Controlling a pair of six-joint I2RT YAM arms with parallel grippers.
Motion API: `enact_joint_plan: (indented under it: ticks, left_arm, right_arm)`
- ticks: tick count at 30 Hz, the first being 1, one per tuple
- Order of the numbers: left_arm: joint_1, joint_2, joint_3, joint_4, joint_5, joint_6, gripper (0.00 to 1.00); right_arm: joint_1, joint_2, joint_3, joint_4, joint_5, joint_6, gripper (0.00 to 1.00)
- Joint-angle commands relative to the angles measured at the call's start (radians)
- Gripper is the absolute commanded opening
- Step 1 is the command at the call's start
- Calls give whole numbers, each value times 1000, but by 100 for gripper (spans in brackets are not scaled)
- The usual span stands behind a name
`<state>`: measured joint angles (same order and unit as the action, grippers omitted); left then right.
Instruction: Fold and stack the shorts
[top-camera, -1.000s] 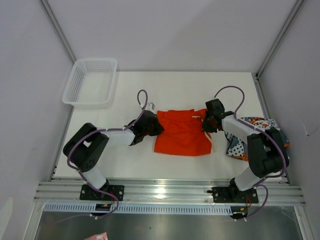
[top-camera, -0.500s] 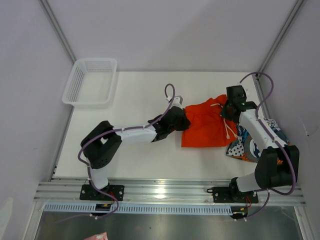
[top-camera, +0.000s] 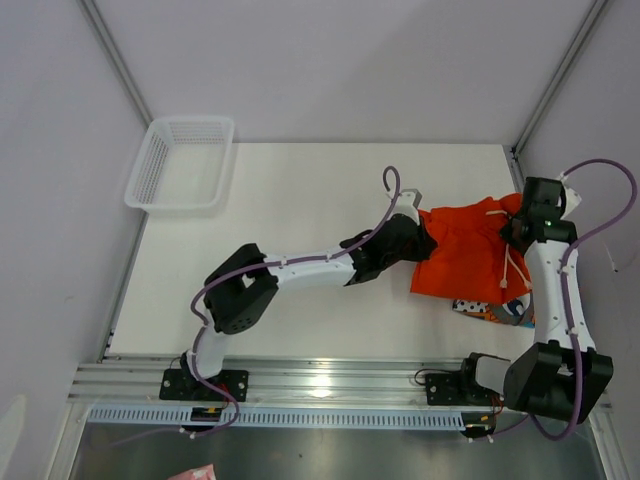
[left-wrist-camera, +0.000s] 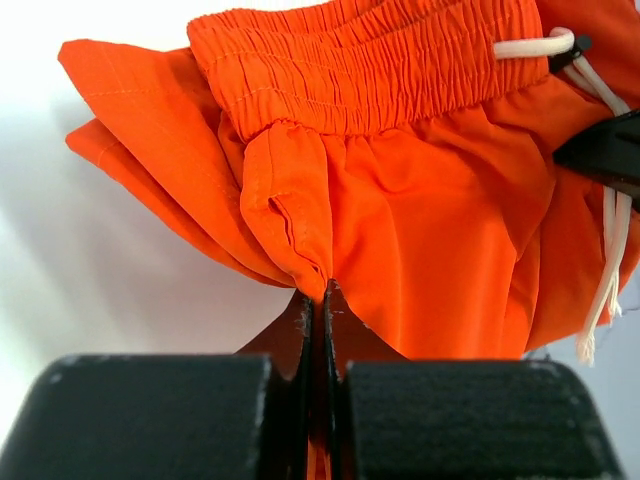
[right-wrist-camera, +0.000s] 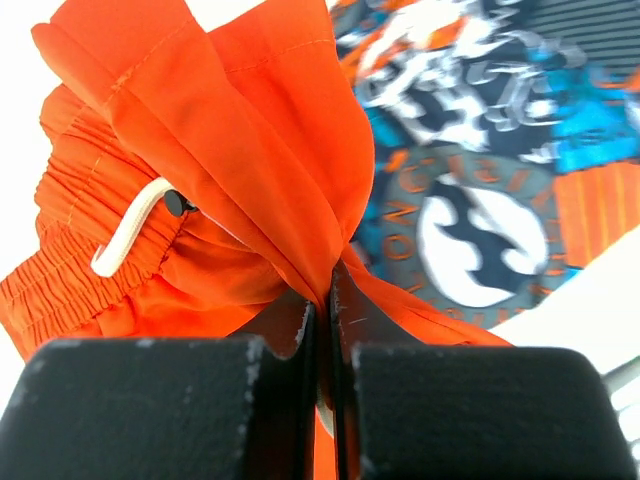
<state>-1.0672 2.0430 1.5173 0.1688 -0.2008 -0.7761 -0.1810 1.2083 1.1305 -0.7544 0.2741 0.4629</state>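
The plain orange shorts (top-camera: 468, 255) with a white drawstring (top-camera: 512, 268) hang stretched between both grippers at the right of the table. My left gripper (top-camera: 418, 238) is shut on their left edge; the cloth (left-wrist-camera: 400, 200) bunches right at the closed fingertips (left-wrist-camera: 320, 295). My right gripper (top-camera: 520, 225) is shut on the right edge, orange fabric (right-wrist-camera: 250, 170) pinched between its fingers. The printed blue, teal and orange shorts (top-camera: 490, 310) lie beneath, mostly covered; their pattern (right-wrist-camera: 480, 190) fills the right wrist view behind the orange cloth.
A white mesh basket (top-camera: 180, 163) stands at the back left corner. Metal frame posts run along the table's right side (top-camera: 520, 170). The left arm (top-camera: 300, 270) stretches diagonally across the middle of the table.
Both grippers have carried the orange shorts rightward from the table's middle until they lie over the printed pair. The left arm has stretched out; the right has drawn back toward the right edge.
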Motion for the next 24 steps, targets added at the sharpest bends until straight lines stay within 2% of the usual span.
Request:
enact_joint_plan:
  ticks: [1,8,11,17,24]
  left_arm:
    - [-20,54,80,101,37,-2,0]
    - [-57,176,190,175,69,-38,0]
    - [-72,215,224,254,75,-71,0]
    - [-105,350,404,189,50,-54,0]
    - [-131,402,435,204,14,-60,0]
  right_arm:
    - [-76,-24,60,-28,62,-44,0]
    - [-264,-23,38,32,-33,-89,0]
    - [-282,-3,26,75,-41,-86,0]
    - [-382,65,9,134,-82,-92,0]
    - [-417,154,-9,219,-136,-98,0]
